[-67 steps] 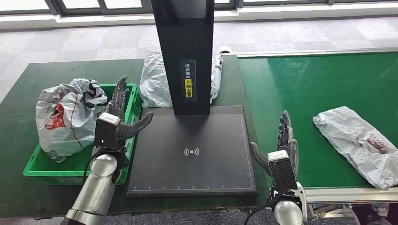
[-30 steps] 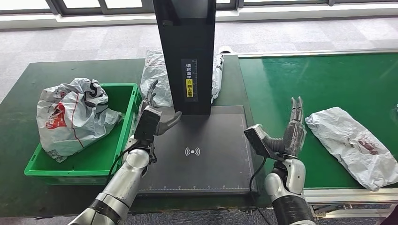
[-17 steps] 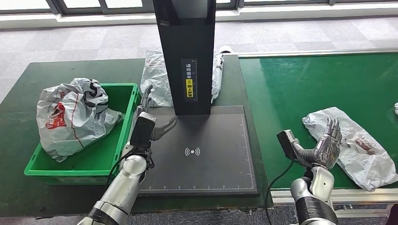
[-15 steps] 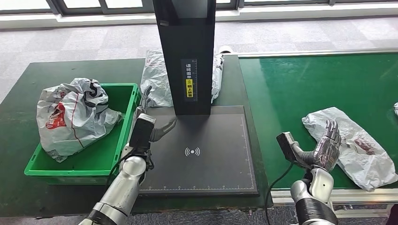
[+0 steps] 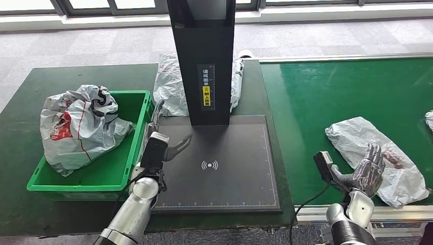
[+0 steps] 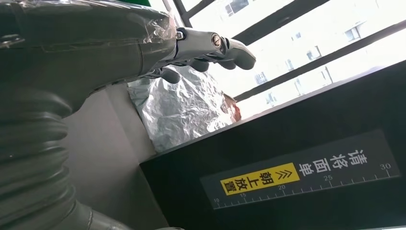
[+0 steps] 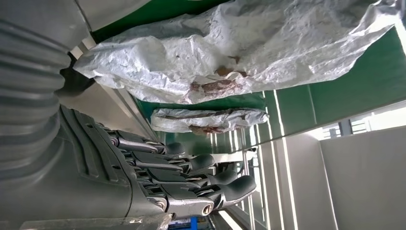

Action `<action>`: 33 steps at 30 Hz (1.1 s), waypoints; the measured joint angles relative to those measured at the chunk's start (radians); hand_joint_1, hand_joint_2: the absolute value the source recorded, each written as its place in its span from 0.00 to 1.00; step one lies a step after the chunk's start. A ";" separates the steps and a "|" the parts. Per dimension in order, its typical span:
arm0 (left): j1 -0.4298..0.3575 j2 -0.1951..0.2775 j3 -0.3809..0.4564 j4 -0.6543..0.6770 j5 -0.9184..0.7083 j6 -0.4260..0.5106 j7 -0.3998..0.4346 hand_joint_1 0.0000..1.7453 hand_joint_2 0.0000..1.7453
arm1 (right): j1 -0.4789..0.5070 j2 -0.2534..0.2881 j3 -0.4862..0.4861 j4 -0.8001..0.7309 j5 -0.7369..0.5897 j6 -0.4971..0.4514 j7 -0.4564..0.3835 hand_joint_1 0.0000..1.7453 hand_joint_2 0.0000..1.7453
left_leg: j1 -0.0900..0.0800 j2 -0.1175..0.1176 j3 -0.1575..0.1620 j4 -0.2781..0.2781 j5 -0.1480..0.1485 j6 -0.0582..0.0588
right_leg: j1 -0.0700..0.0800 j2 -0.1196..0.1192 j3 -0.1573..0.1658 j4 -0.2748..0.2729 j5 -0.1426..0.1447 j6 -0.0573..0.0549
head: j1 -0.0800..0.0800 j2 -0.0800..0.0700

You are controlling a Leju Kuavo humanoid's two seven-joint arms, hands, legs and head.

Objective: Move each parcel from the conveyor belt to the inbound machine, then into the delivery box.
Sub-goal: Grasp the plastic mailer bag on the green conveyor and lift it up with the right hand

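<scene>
A white crumpled parcel point(image 5: 375, 158) point(image 7: 239, 52) lies on the green conveyor belt point(image 5: 327, 97) near its front edge. My right hand point(image 5: 368, 171) point(image 7: 158, 177) hovers just over the parcel's near side, fingers apart, holding nothing. A second parcel point(image 5: 429, 119) point(image 7: 210, 120) shows at the belt's right edge. My left hand point(image 5: 162, 139) point(image 6: 191, 48) stands open above the left edge of the black inbound machine's plate point(image 5: 230, 173), empty. The green delivery box point(image 5: 115, 176) at left holds a white-and-red parcel point(image 5: 76, 127).
The machine's black column point(image 5: 201, 56) rises at the plate's far edge. Behind it lies another white parcel point(image 5: 171, 87) point(image 6: 184, 110) on the dark green table point(image 5: 30, 92). The belt's metal front rail point(image 5: 403, 212) runs beside my right wrist.
My right hand has swung right from beside the plate to over the near parcel. The parcel has drifted left on the belt; a second one appears at right. My left hand pulled back slightly.
</scene>
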 joint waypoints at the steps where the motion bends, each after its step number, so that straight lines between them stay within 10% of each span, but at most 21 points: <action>1: 0.000 0.000 0.000 0.004 0.001 0.002 -0.002 0.00 1.00 | 0.000 -0.004 -0.011 0.003 0.001 0.000 -0.003 0.00 1.00 | 0.000 0.000 0.000 0.000 0.000 0.000 | 0.000 0.000 0.000 0.000 0.000 0.000 | 0.000 0.000; 33: 0.035 -0.021 -0.033 0.037 0.022 0.016 -0.024 0.00 1.00 | 0.041 -0.034 -0.148 0.078 0.041 0.017 0.013 0.00 1.00 | 0.000 0.000 -0.001 0.000 -0.001 0.001 | 0.000 0.000 0.000 0.000 0.000 0.001 | 0.000 0.000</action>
